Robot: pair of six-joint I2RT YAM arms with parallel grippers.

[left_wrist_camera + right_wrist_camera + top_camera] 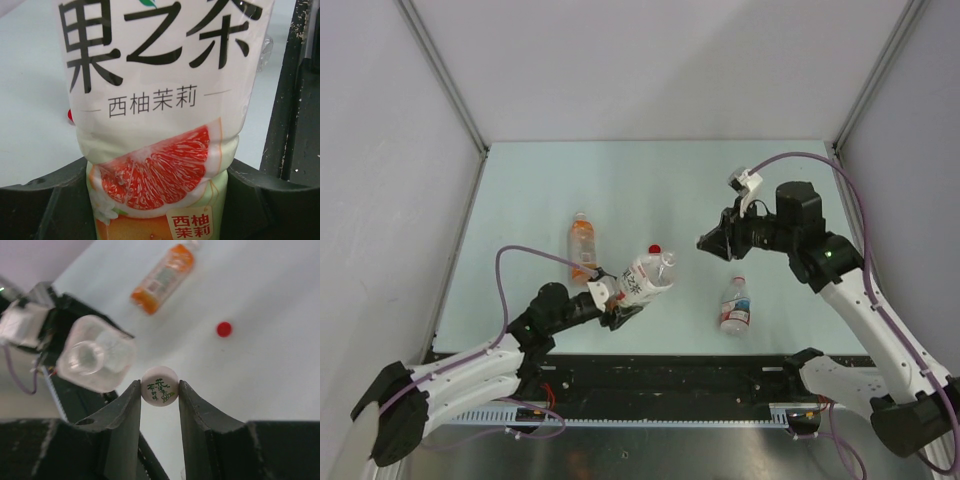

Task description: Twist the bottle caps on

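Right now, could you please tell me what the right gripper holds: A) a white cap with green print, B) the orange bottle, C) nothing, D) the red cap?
A: the right gripper pinches a white cap with green print, while the red cap lies on the table.

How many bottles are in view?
3. The orange bottle lies left of centre; the white-labelled bottle is held in the left gripper; the red-and-white-labelled bottle lies near the front right. None appears hidden.

Pale mint table between plain white walls, grey metal posts at the corners
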